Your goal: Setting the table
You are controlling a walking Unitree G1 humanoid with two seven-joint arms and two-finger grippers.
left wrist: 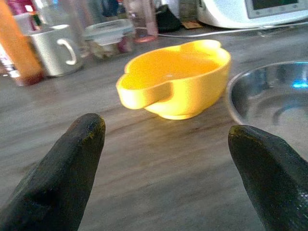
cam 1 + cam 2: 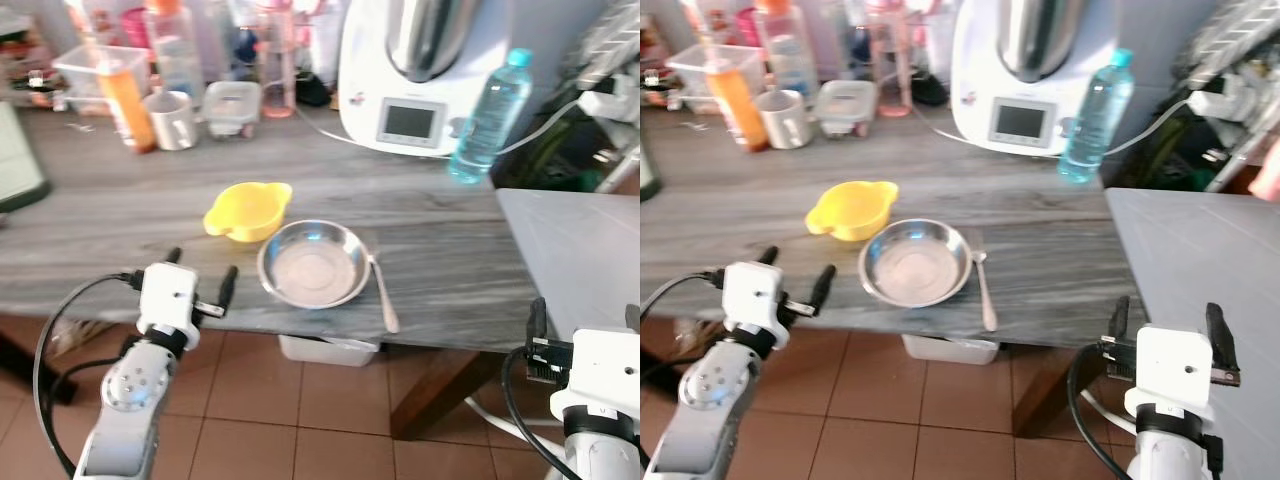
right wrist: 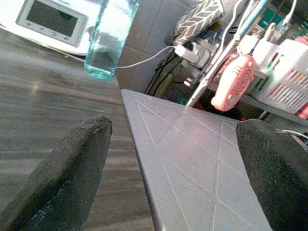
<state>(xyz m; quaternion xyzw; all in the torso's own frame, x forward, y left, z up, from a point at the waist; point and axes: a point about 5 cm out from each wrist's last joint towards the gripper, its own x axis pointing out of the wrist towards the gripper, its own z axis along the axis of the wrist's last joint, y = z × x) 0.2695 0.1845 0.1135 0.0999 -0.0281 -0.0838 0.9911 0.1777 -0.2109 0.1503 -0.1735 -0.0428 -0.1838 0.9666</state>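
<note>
One yellow bowl (image 2: 247, 210), one steel plate (image 2: 313, 264), one fork (image 2: 383, 293) at frame centre on wooden table (image 2: 120, 210). Left gripper (image 2: 200, 283) lower left at table edge, fingers spread. Right gripper (image 2: 1165, 322) lower right, fingers spread, empty.

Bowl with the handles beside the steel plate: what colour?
Yellow bowl, clearest in the left wrist view.

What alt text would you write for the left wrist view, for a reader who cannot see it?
The left gripper, its two black fingers spread open, points across a grey wooden table at a yellow bowl. A steel plate sits beside the bowl; a white mug stands behind.
</note>
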